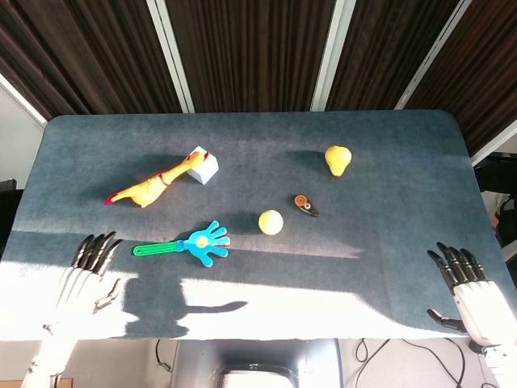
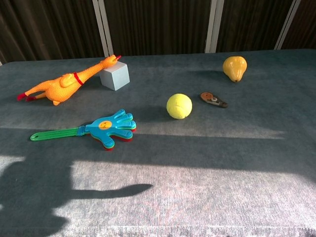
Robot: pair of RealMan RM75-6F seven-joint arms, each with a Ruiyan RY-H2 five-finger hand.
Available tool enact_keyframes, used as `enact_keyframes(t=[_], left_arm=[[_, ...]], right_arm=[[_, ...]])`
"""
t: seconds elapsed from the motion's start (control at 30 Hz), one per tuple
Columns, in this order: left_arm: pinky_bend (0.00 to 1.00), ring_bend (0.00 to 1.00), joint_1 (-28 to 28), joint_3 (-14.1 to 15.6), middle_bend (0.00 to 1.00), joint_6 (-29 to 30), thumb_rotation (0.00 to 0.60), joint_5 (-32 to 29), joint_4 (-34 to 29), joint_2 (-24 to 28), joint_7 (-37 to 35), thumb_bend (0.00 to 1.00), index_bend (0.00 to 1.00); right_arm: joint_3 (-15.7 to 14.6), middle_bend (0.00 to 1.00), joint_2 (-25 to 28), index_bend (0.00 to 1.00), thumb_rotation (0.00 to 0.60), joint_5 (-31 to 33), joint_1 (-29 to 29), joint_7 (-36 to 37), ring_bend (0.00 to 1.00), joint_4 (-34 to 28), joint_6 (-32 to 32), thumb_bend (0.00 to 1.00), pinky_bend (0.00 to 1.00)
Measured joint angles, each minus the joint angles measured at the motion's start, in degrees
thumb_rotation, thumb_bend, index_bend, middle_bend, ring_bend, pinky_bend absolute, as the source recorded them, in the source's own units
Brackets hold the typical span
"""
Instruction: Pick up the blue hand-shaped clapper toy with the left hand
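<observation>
The blue hand-shaped clapper toy [image 1: 202, 242] [image 2: 109, 127] lies flat on the table, its green handle pointing left and nothing touching it. My left hand [image 1: 83, 276] is at the table's front left edge, fingers spread and empty, well left of the handle's end; the chest view does not show it. My right hand [image 1: 468, 293] hovers open at the front right corner, far from the toy.
A rubber chicken [image 1: 149, 187] [image 2: 61, 83] and a pale blue cube [image 1: 202, 166] [image 2: 114, 75] lie behind the clapper. A yellow ball [image 1: 271, 221] [image 2: 178, 106], a small dark tool [image 1: 305, 205] [image 2: 213, 100] and a yellow pear [image 1: 338, 159] [image 2: 234, 67] sit to its right.
</observation>
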Motion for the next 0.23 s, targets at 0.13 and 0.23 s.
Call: enact_keyframes(t=[0.13, 0.23], left_arm=[[0.0, 0.0, 3.9, 1.3, 0.0, 5.9, 0.6, 4.4, 0.0, 2.3, 1.2, 0.42, 0.0], [0.0, 0.0, 4.4, 1.4, 0.0, 5.3, 0.6, 4.2, 0.0, 3.1, 1.3, 0.42, 0.0]], right_arm=[[0.5, 0.0, -0.6, 0.0, 0.6, 0.0, -0.5, -0.4, 0.0, 0.4, 1.2, 0.18, 0.0], [0.4, 0.0, -0.6, 0.0, 0.6, -0.2, -0.5, -0.5, 0.0, 0.5, 1.2, 0.18, 0.0]])
